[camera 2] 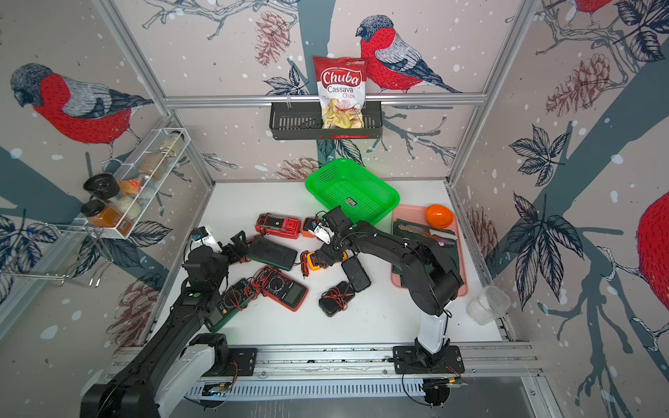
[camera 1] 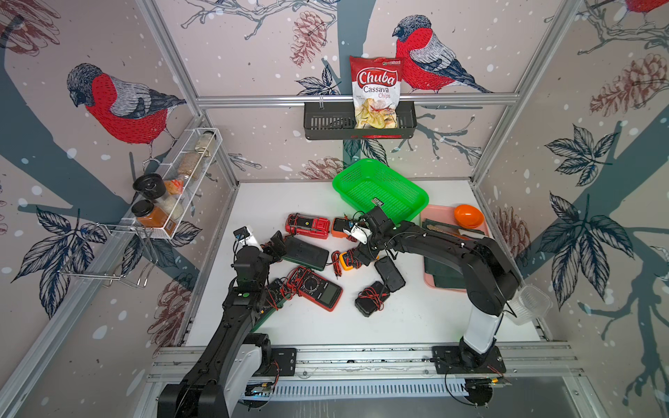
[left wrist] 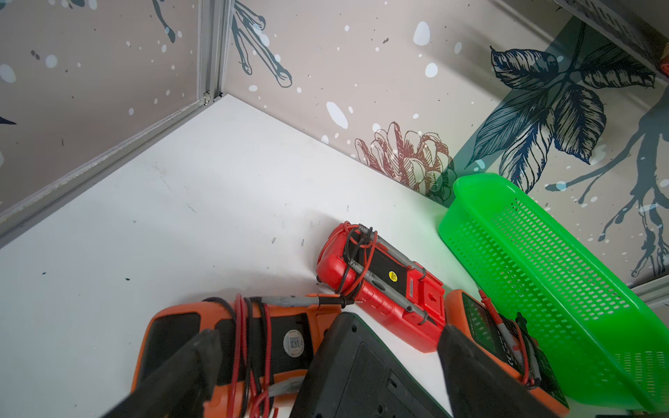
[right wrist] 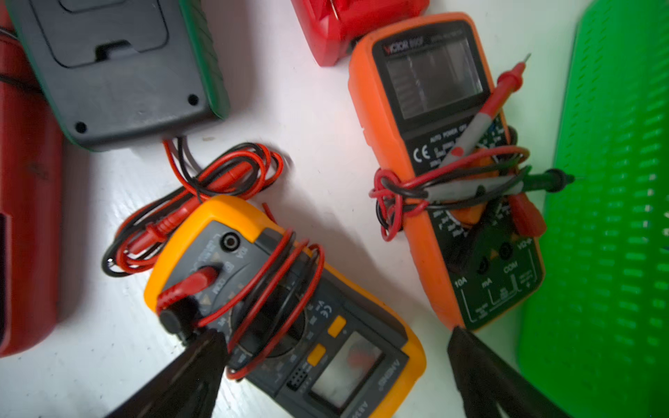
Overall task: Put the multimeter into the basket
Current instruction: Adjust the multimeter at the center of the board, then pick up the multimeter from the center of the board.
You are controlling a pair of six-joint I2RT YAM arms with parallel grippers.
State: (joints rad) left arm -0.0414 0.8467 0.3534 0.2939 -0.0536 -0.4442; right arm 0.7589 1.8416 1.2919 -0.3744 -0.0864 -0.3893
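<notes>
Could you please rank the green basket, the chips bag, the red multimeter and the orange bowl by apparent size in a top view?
1. green basket
2. chips bag, raised on the back wall, so camera distance may skew this
3. red multimeter
4. orange bowl, only slightly smaller

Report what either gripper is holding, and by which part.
Nothing is held: the left gripper and the right gripper are both open and empty.

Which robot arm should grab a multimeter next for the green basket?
Right, I think. The right tool, open, hangs over the yellow multimeter, with the green basket close by. The left tool, open too, sits farther from the basket, over a black-backed multimeter.
</notes>
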